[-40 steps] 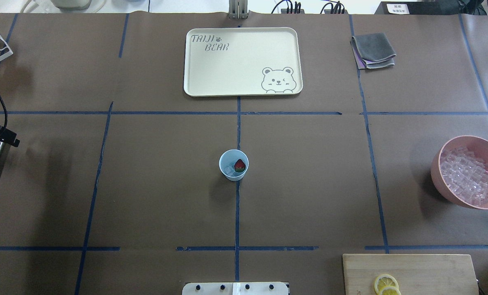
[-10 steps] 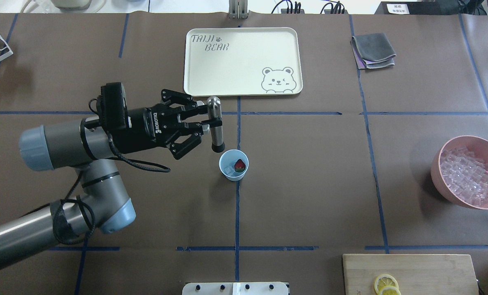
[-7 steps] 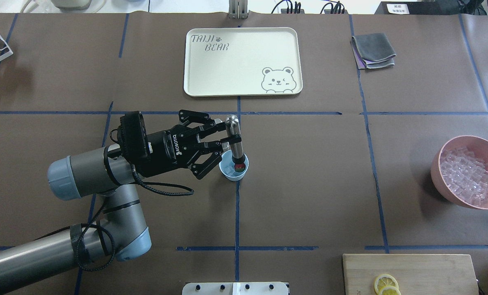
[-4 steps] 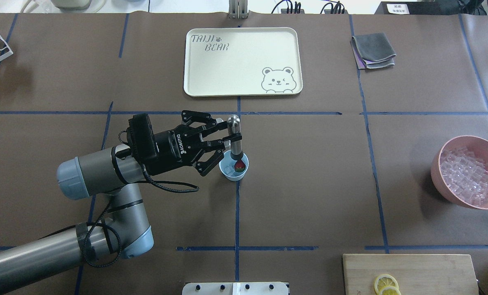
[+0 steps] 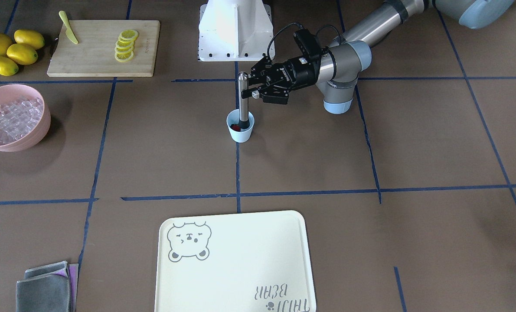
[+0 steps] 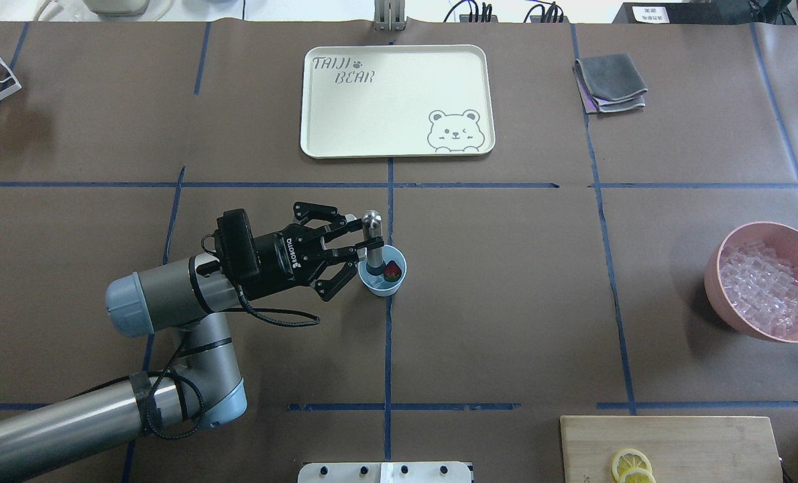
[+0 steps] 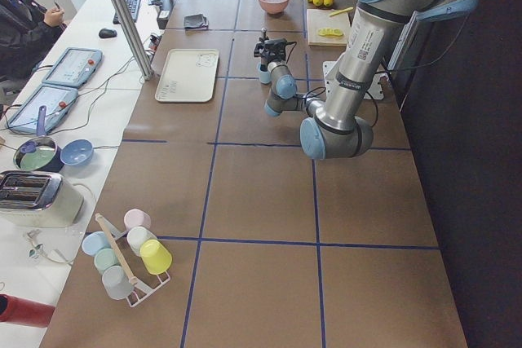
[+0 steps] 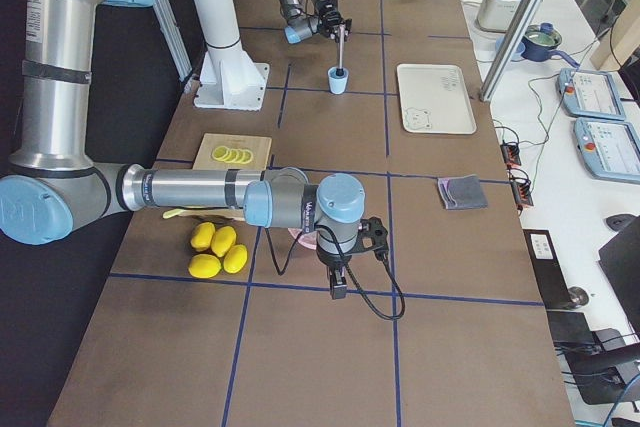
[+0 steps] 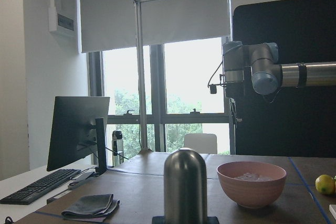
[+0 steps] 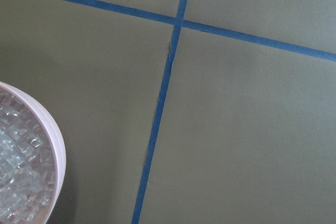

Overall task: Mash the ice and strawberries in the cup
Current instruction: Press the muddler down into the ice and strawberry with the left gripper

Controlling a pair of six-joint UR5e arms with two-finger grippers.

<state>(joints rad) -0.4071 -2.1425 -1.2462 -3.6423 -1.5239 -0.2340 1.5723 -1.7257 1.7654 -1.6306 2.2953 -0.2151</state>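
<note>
left claw [image 6: 367, 242] | grips muddler [image 5: 243, 93] | tip in cup [image 5: 240, 133], beside strawberry [image 6: 392, 271]

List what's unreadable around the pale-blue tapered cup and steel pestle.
Tip of steel pestle: front-facing view, sunk behind the pale-blue tapered cup's wall; contact with small red strawberry unclear.
Any ice in cup: overhead, too small, partly under pestle.
</note>
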